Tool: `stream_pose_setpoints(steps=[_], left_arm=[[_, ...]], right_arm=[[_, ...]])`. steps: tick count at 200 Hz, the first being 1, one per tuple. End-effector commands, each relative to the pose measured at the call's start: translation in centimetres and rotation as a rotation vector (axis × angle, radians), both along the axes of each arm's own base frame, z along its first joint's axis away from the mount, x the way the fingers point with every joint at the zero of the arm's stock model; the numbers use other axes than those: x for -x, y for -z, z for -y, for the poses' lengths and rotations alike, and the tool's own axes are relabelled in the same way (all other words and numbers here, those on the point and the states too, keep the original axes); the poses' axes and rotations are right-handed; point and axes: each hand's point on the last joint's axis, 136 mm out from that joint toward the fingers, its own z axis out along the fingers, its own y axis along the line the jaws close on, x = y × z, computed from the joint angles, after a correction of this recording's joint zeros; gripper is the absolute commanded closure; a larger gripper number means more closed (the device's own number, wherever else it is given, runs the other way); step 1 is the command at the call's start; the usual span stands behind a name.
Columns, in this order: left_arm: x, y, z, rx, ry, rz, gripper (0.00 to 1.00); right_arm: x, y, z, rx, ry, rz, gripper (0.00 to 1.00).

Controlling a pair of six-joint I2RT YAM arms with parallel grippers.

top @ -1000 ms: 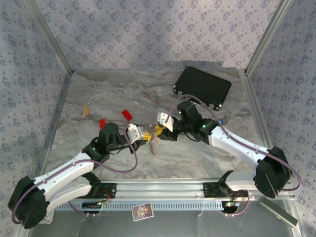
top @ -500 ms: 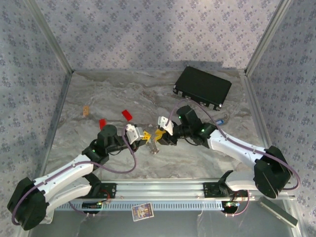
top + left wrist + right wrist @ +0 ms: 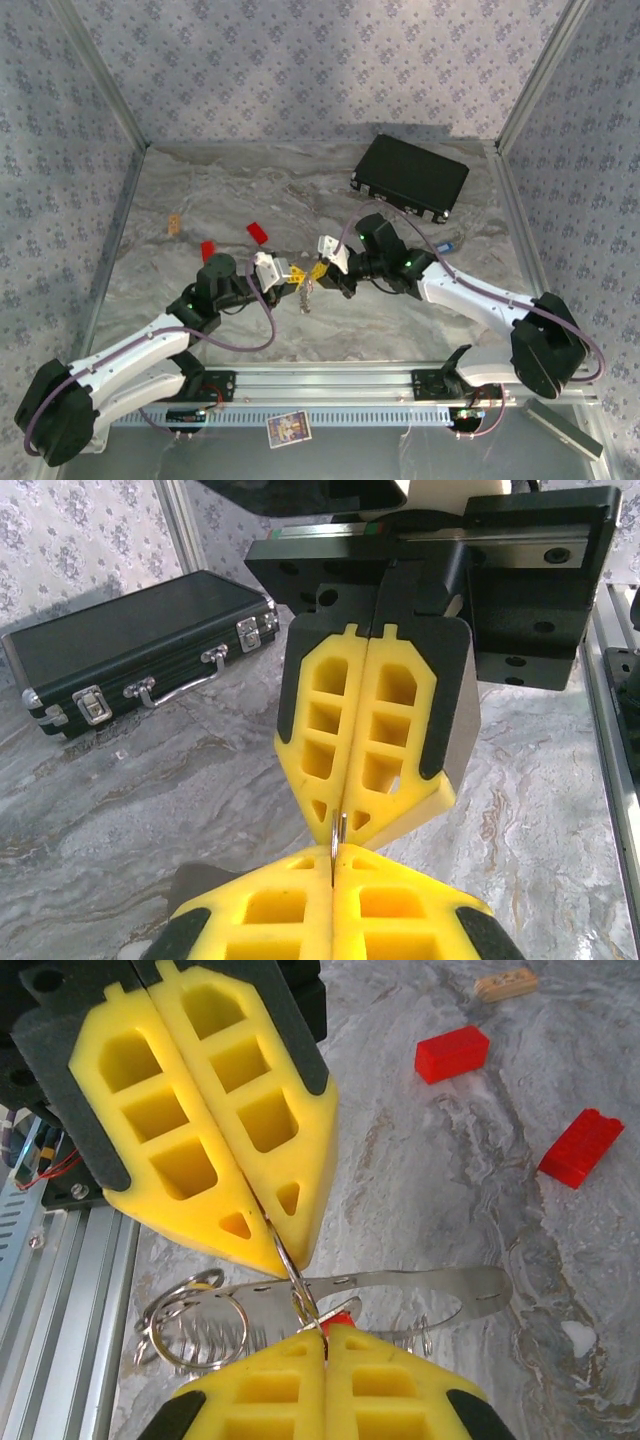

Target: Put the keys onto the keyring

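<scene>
1. The left gripper (image 3: pixel 294 274) and right gripper (image 3: pixel 321 270) meet tip to tip over the middle of the table. Both are clamped tight on the thin silvery wire keyring (image 3: pixel 294 1272), whose coiled loops and flat silvery strip spread beneath the fingertips.
2. The tiny red-orange-headed key (image 3: pixel 340 1318) sits among those loops, against the right gripper's pads.
3. A tiny blue-headed key (image 3: pixel 452 243) lies beside the right forearm, well apart from the keyring.
4. Bare surface runs from the grippers to the near aluminium rail (image 3: pixel 330 380).
5. Two red plastic bricks (image 3: pixel 258 233) lie just beyond the left gripper, and a small tan block (image 3: pixel 174 223) farther left.
6. A black rectangular case (image 3: pixel 410 177) rests at the far right, near the wall.
7. The grey marbled table (image 3: pixel 380 320) is enclosed by floral-patterned walls (image 3: pixel 300 70) and metal frame posts (image 3: pixel 102 75).
</scene>
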Motion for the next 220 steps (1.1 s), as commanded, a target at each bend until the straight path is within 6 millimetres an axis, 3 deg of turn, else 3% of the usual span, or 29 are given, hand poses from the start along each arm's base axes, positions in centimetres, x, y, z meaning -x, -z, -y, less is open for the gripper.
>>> stream_pose_setpoints(steps=[1,10,22,70,146,185,203,220], left_arm=[[0.5,-3.1,0.3,0.091,0.029,0.081,1.00],[0.5,-2.9,0.3,0.089,0.029,0.078,1.00],[0.5,-2.8,0.3,0.086,0.030,0.074,1.00],[0.5,-2.6,0.5,0.085,0.039,0.070,1.00],[0.6,-2.8,1.0,0.088,0.069,0.070,1.00],[0.4,-2.7,0.9,0.084,0.055,0.066,1.00],[-0.1,-2.2,0.6,0.056,0.017,0.050,0.78],[-0.6,-1.4,0.2,-0.003,-0.015,0.029,0.75]], right_arm=[[0.3,-0.9,-0.2,0.000,-0.012,0.006,0.87],[0.2,-1.2,0.0,-0.009,0.001,0.029,0.77],[0.0,-1.8,0.2,-0.031,0.011,0.057,0.72],[0.5,-2.6,-0.2,-0.064,-0.023,0.076,0.71],[0.5,-2.7,-1.0,-0.091,-0.051,0.066,0.82],[0.6,-2.9,-1.2,-0.098,-0.060,0.065,1.00],[0.7,-3.0,-1.0,-0.078,-0.069,0.074,1.00],[0.9,-3.0,-0.7,-0.042,-0.078,0.085,1.00]])
